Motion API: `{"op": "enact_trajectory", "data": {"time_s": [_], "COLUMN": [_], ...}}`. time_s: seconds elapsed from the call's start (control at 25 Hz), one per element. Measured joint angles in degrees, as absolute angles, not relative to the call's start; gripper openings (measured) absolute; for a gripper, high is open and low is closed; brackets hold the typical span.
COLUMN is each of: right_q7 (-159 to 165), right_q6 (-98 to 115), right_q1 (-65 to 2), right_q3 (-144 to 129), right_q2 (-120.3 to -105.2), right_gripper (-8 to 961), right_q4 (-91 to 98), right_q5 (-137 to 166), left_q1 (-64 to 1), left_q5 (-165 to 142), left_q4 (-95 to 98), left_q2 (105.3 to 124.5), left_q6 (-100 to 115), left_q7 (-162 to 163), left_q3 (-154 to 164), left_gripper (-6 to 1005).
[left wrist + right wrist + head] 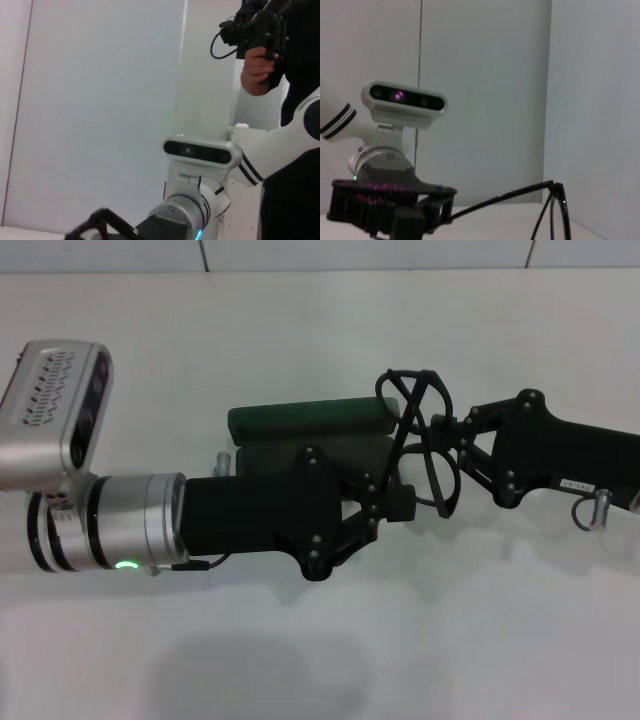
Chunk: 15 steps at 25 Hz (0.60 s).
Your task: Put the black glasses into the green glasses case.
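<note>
In the head view the green glasses case [305, 418] lies at the table's middle with its lid raised. My left gripper [393, 506] reaches in from the left over the case's dark base, and its fingers meet at the case's near right corner. My right gripper [452, 436] comes from the right and is shut on the black glasses [432, 462]. It holds them upright just past the case's right end, temple arms crossed on top. The glasses' thin arms also show in the right wrist view [555, 202], beside the left gripper [387, 205].
White table [320, 640] all around. The left arm's silver wrist and camera [60, 410] sit at the left. In the left wrist view a person in black [280, 60] stands behind the right arm's camera [200, 151].
</note>
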State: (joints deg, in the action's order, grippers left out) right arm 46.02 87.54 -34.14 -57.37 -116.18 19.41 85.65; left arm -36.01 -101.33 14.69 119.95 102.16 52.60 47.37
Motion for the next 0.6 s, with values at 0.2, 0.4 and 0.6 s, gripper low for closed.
{"op": "enact_trajectory", "data": {"time_s": [0.2,0.4,0.6], "right_q7": [46.1,46.18,46.2], "right_q6": [88.49,89.74,91.89], "right_q1": [-34.4,-35.37,-36.78], "right_q3": [-57.78,-57.9,-57.93], "right_q2": [-116.21,-116.19,-116.19], "right_gripper": [36,36,36], "right_q4": [19.33,18.06,16.49], "right_q5": [83.72,82.91,82.25], "left_q1": [-36.5,-38.72,-39.46], "left_q5": [-101.34,-101.33,-101.24], "left_q4": [14.09,11.43,10.87], "left_q2": [120.17,120.29,120.5], "left_q6": [102.04,101.53,99.99], "left_q7": [53.26,52.93,52.79], "left_q3": [47.38,47.63,48.05], "left_gripper": [9,9,10]}}
